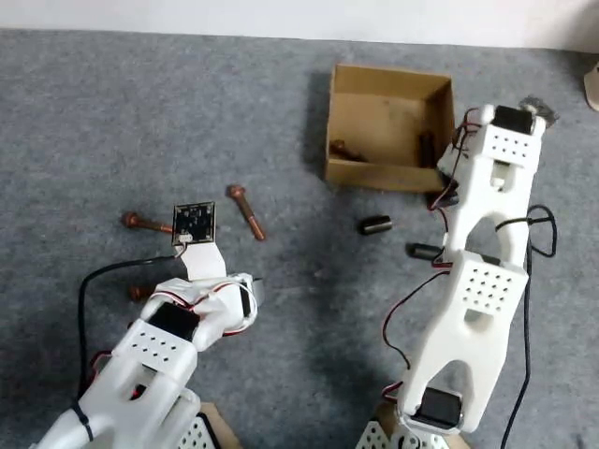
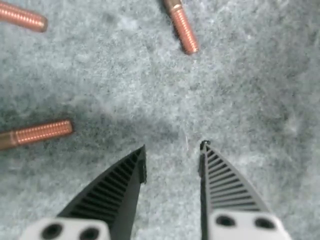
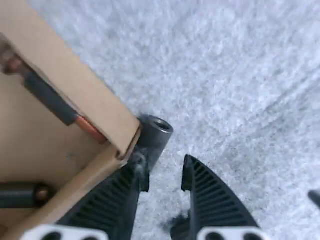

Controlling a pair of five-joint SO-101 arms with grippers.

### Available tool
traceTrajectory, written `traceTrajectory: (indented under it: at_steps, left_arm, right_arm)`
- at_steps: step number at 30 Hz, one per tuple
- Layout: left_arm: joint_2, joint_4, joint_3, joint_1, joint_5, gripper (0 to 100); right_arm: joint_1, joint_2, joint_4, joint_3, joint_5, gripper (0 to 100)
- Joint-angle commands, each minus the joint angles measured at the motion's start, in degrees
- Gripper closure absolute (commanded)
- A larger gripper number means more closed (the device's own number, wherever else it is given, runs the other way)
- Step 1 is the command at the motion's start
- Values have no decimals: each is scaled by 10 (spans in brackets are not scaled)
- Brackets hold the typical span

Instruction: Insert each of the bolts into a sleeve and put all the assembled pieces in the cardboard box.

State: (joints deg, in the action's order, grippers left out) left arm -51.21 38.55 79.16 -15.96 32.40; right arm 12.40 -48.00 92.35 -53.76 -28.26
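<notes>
Your surface is grey short-pile carpet (image 1: 281, 318) throughout, w/ a pale strip (image 1: 187, 14) along its far edge; can't tell if that's wall or floor. A tan board corner (image 1: 213, 419) shows by the left arm's base.

Left gripper (image 2: 172, 155): released, jaws part open over bare carpet, nothing btwn them. 3 loose bolts lie around it, none touching it. The nearest bolt (image 2: 35, 134) is off to one side of the fingertips. The second bolt (image 2: 181, 27) and third bolt (image 2: 22, 16) are farther out. All 3 lie flat on the carpet, well apart from the cardboard box (image 1: 384, 175).

The box sits toward the carpet's far side, open top up. Inside you've got 2 assembled pieces. One piece (image 3: 50, 100) lies along a box wall, copper showing at both ends of its dark sleeve. The other piece (image 3: 20, 194) is deeper in.

Right gripper (image 3: 165, 172): unclenched, small gap w/ carpet showing through, grasping nothing, at the box's outer corner. A loose sleeve (image 3: 155, 132) lies on the carpet right at that corner, one end by a fingertip; can't tell if they touch.

2 more sleeves lie on open carpet near the box. One, the left sleeve (image 1: 374, 224), is in front of the box. The other, the right sleeve (image 1: 426, 251), is just beside the right arm.
</notes>
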Motion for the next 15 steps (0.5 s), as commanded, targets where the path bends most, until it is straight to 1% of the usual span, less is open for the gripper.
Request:
traceTrajectory:
  at_steps: [1,5,15]
  left_arm:
    - [-7,-9,-5,1,1,832]
    - [-7,-9,-5,1,1,832]
    - [-7,-9,-5,0,1,832]
  right_arm:
    - [-8,7,7,-44,-9,896]
    - [-8,-9,-8,-33,-12,896]
    - [-38,-105,-7,-30,-152,896]
